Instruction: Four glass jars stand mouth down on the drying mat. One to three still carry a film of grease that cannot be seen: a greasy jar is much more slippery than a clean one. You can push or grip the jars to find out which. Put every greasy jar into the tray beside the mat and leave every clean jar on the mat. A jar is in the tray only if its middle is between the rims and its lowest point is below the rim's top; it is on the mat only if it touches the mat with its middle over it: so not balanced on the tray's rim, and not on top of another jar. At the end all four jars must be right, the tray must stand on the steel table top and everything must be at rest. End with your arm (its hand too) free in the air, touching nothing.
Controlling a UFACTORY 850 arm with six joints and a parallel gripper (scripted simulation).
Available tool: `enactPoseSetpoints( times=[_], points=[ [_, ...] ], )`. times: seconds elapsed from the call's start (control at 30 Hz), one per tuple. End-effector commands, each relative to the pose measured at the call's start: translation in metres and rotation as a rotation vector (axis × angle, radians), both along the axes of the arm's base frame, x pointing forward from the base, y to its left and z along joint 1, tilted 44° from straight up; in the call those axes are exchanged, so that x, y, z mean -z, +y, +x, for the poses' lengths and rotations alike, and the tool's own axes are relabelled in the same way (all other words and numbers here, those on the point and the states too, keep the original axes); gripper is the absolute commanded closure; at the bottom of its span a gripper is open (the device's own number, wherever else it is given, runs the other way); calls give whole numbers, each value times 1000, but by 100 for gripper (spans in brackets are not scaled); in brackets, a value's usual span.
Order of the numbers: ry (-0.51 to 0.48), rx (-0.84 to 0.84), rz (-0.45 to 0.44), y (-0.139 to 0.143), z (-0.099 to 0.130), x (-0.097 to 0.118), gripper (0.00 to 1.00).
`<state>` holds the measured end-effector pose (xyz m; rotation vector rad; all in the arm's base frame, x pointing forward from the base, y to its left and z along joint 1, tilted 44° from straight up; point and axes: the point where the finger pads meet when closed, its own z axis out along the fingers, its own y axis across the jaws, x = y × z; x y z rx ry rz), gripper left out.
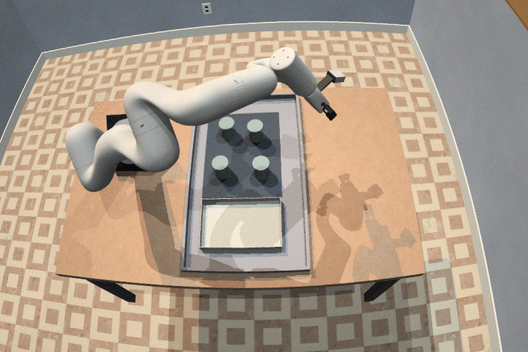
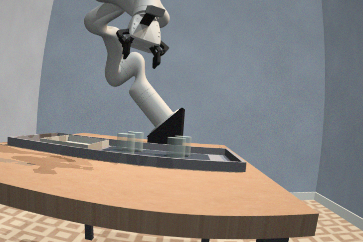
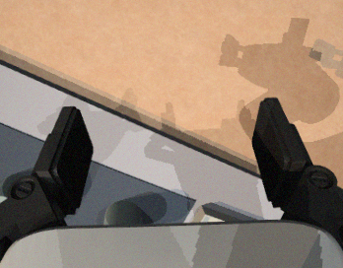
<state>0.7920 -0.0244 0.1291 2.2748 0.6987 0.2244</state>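
Gripper (image 1: 328, 111) (image 2: 140, 62) (image 3: 171, 123) is wide open, nothing held, high above the bench, likely for approach clearance; all four jars stand apart on the drying mat (image 1: 243, 152) (image 2: 199, 156) (image 3: 23, 148), presumably leaving finger room for slip tests.

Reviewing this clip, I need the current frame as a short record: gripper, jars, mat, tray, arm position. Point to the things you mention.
gripper: open (image 1: 328, 112) (image 2: 140, 62) (image 3: 172, 158), nothing between its fingers
arm position: raised, hand well above the table
jars: four (image 1: 226, 123) (image 1: 254, 126) (image 1: 220, 163) (image 1: 260, 163), upright in two rough rows, none in the tray
mat: dark (image 1: 241, 149), under all four jars
tray: cream (image 1: 241, 248) (image 2: 97, 145), beside the mat, holding no jar
grease: cannot tell by sight
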Motion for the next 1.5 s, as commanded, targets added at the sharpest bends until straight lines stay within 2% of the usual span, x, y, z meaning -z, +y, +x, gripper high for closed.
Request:
enactPoseSetpoints(
  times=[0.0, 0.07, 0.1, 0.4, 0.43, 0.67, 0.7, 1.0, 1.03, 1.27, 1.3, 1.47],
  points=[
    [-11, 34, 3, 3, -19, 0, 0],
    [-11, 34, 3, 3, -19, 0, 0],
    [-8, 172, 3, 8, -75, 12, 0],
    [-8, 172, 3, 8, -75, 12, 0],
    [-9, 312, 5, 13, -133, 23, 0],
    [-9, 312, 5, 13, -133, 23, 0],
    [-9, 450, 5, 17, -190, 34, 0],
    [-9, 450, 5, 17, -190, 34, 0],
    [-13, 589, 8, 22, -249, 45, 0],
    [-13, 589, 8, 22, -249, 45, 0],
    [-18, 726, 11, 27, -306, 55, 0],
    [-18, 726, 11, 27, -306, 55, 0]
  ],
)
